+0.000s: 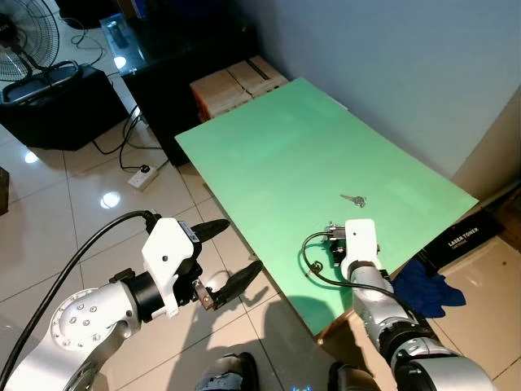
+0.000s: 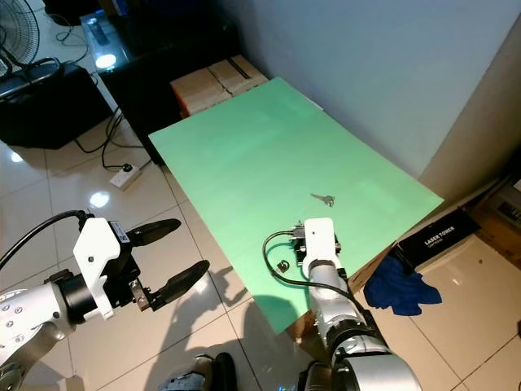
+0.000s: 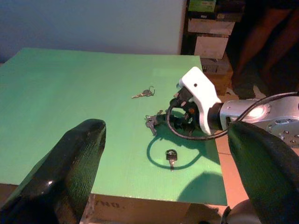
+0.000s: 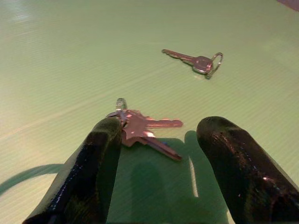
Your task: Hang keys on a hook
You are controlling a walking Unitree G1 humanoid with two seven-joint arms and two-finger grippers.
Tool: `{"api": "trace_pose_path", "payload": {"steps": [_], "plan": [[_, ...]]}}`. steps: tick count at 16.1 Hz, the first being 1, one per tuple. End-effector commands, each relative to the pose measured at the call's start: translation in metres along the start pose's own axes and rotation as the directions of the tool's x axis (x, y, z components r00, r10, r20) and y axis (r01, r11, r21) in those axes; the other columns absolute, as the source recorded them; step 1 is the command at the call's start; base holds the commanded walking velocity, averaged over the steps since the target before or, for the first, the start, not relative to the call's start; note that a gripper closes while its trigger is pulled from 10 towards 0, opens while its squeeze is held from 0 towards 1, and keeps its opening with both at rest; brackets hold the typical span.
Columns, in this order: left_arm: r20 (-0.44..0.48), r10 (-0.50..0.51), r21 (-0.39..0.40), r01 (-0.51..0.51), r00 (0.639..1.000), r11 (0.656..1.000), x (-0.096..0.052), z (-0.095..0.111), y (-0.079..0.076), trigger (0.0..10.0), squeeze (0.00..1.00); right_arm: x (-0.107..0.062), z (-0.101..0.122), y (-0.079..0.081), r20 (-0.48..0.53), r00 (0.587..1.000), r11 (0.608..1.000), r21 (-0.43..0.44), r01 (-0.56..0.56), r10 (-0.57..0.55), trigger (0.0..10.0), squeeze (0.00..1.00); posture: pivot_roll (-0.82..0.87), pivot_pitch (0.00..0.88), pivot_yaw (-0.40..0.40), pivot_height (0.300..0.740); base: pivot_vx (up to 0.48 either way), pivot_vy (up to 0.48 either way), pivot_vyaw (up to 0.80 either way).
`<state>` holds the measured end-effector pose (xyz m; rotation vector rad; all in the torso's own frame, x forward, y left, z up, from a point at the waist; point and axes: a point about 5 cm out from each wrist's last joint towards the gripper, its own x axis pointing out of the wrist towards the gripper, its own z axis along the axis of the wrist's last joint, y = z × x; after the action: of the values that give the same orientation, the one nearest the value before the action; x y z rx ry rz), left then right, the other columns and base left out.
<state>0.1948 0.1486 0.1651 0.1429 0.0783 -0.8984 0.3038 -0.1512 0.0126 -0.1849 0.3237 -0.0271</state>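
A green table [image 1: 277, 155] filled the frame's centre. On it lay a single key [image 1: 354, 199], a key bunch [image 3: 152, 122] and a black-headed key [image 3: 171, 157] lower right.

Dim, sharp views; glare spots gleam on the tiled floor [image 1: 110, 199], hard shadows darken the green tabletop [image 3: 93, 93].

A home room: glossy floor tiles [image 1: 81, 195], standing fan [image 1: 28, 32] (with power strip [image 1: 142, 175]), cardboard boxes [image 1: 236, 85].
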Motion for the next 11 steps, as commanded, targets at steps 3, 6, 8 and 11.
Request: {"api": "trace_pose_path", "payload": {"steps": [3, 6, 8, 11], "plan": [[-0.021, 0.0, 0.006, 0.0, 1.0, 1.0, -0.009, 0.003, -0.001, 10.0, 0.0, 0.003, 0.008, 0.0, 0.026, 1.0, 1.0, 0.002, -0.011, 0.011, 10.0, 0.0, 0.23, 0.202, 0.158, 0.74, 0.0, 0.0, 0.0], [-0.026, -0.002, 0.003, 0.003, 1.0, 1.0, -0.011, 0.004, -0.003, 10.0, 0.0, 0.005, 0.013, 0.001, 0.053, 0.997, 0.999, -0.023, -0.047, 0.048, 10.0, 0.0, 0.24, 0.206, 0.155, 0.74, 0.0, 0.0, 0.0], [-0.033, 0.0, 0.001, 0.0, 0.999, 1.0, -0.013, 0.004, -0.005, 10.0, 0.0, 0.005, 0.016, 0.007, 0.063, 0.994, 0.996, -0.026, -0.085, 0.087, 10.0, 0.0, 0.24, 0.208, 0.155, 0.74, 0.0, 0.0, 0.0], [-0.041, 0.003, 0.0, -0.003, 0.999, 1.0, -0.018, 0.005, -0.005, 10.0, 0.0, 0.006, 0.017, 0.01, 0.056, 0.992, 0.994, -0.027, -0.108, 0.109, 10.0, 0.0, 0.25, 0.21, 0.156, 0.74, 0.0, 0.0, 0.0]]}}
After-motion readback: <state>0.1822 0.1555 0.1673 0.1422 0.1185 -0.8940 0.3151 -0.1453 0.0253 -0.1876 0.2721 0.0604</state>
